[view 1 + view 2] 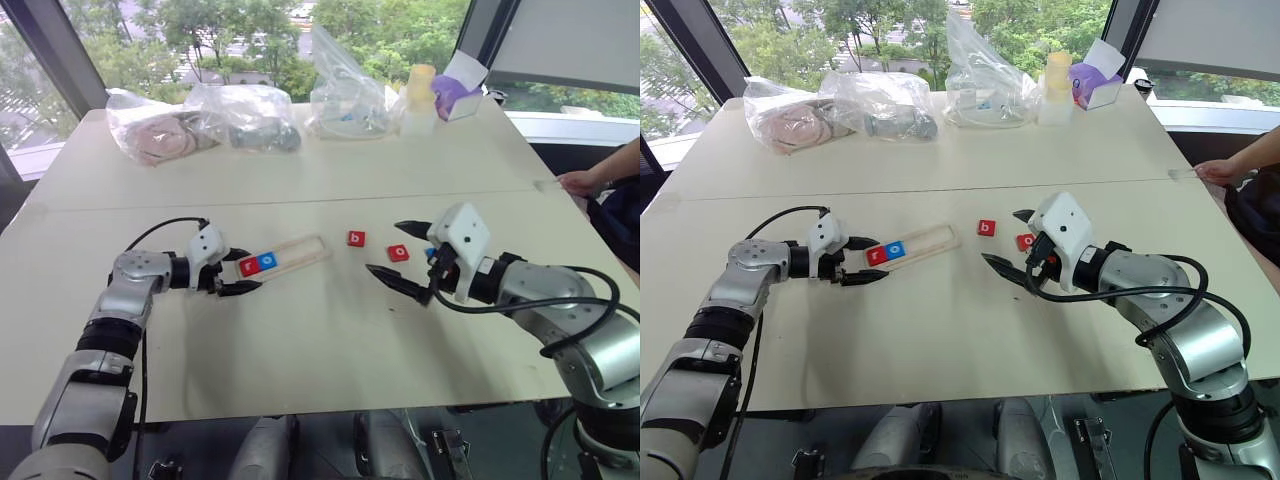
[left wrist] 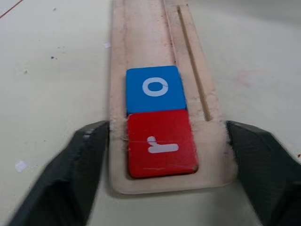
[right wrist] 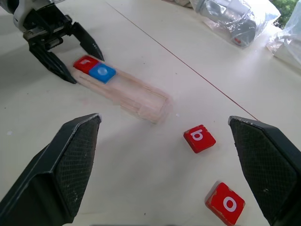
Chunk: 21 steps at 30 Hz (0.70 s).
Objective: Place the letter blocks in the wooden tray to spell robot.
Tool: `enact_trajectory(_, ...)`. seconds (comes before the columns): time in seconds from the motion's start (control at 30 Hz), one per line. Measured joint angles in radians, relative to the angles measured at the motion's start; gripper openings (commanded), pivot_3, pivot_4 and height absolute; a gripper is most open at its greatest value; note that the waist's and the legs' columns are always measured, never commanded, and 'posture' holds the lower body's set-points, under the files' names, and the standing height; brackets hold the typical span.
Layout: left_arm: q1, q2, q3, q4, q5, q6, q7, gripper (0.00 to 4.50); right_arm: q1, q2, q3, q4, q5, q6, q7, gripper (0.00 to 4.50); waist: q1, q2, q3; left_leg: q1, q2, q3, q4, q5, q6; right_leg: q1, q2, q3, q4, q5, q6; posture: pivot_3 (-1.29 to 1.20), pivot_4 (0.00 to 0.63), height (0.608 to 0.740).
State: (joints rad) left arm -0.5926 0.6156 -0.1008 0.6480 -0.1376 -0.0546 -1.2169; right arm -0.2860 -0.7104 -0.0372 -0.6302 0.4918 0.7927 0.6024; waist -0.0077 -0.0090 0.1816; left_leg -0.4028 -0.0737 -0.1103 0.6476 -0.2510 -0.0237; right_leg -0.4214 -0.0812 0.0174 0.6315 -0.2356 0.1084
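The wooden tray (image 1: 295,254) lies slantwise on the table left of centre. A red r block (image 2: 162,143) sits at its near end, with a blue o block (image 2: 155,89) right beside it. My left gripper (image 1: 252,270) is closing on that end of the tray, one finger against each long side. A red b block (image 1: 356,239) and a red o block (image 1: 399,252) lie loose on the table right of the tray. My right gripper (image 1: 383,246) hovers open just above them, holding nothing. A bit of a blue block (image 1: 430,253) peeks out behind it.
Several clear plastic bags (image 1: 250,120) with items, a pale bottle (image 1: 420,98) and a purple and white box (image 1: 458,92) stand along the table's far side. A person's hand (image 1: 580,182) rests at the right edge. A seam (image 1: 300,200) crosses the tabletop.
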Motion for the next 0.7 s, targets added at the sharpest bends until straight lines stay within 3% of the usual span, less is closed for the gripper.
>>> enact_trajectory(0.27,0.031,0.001,-0.001,-0.029,0.001,-0.041,0.003,3.13,-0.01,-0.004,0.001,0.006,-0.007,-0.003,0.004,4.5,-0.002,0.001,-0.001,0.001,0.0,0.0,0.0,0.0,0.0,0.001,0.0,0.001,0.0,0.0,0.0,0.0,0.15,0.74)
enact_trajectory(0.7,0.199,-0.006,-0.085,-0.376,-0.028,0.003,-0.137,3.13,-0.035,-0.009,0.021,0.027,-0.012,-0.008,0.025,4.5,-0.003,0.001,-0.001,0.0,0.0,0.001,-0.001,0.0,0.001,0.0,-0.001,0.001,-0.001,0.0,0.0,0.0,0.15,0.74)
